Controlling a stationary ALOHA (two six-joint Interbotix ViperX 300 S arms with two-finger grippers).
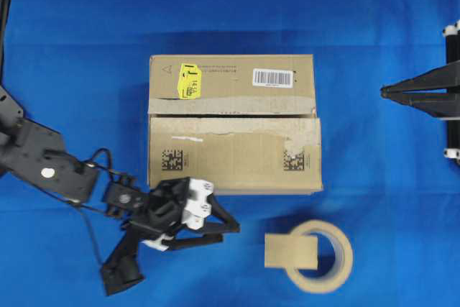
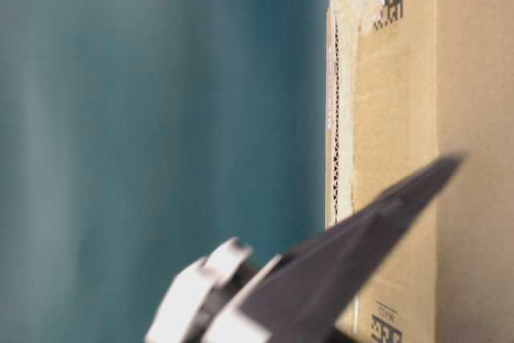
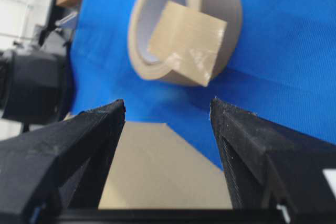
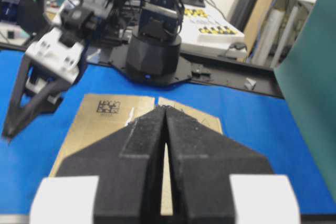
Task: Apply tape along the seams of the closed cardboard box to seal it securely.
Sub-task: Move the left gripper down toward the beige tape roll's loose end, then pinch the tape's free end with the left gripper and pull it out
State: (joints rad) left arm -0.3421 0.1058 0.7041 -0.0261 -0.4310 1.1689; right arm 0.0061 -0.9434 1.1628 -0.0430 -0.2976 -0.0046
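Note:
The cardboard box [image 1: 233, 124] lies in the middle, with a yellow sticker and a barcode label on its far flap. Its seam [image 1: 230, 114] runs across the whole width as a dark slit. The beige tape roll [image 1: 316, 255] lies in front of the box at the right, and a short strip of tape [image 1: 290, 251] stands out over its left side. My left gripper [image 1: 231, 234] is open and empty, in front of the box and left of the roll. In the left wrist view [image 3: 168, 103] it faces the strip [image 3: 189, 43]. My right gripper [image 1: 384, 93] is shut and empty, right of the box.
A ragged old tape band [image 1: 237, 126] runs just below the seam. A flat pale tan surface [image 3: 163, 171] shows low between the left fingers; I cannot tell what it is. The blue cloth [image 1: 86, 48] covers the table. The left arm's base [image 4: 155, 51] stands left of the box.

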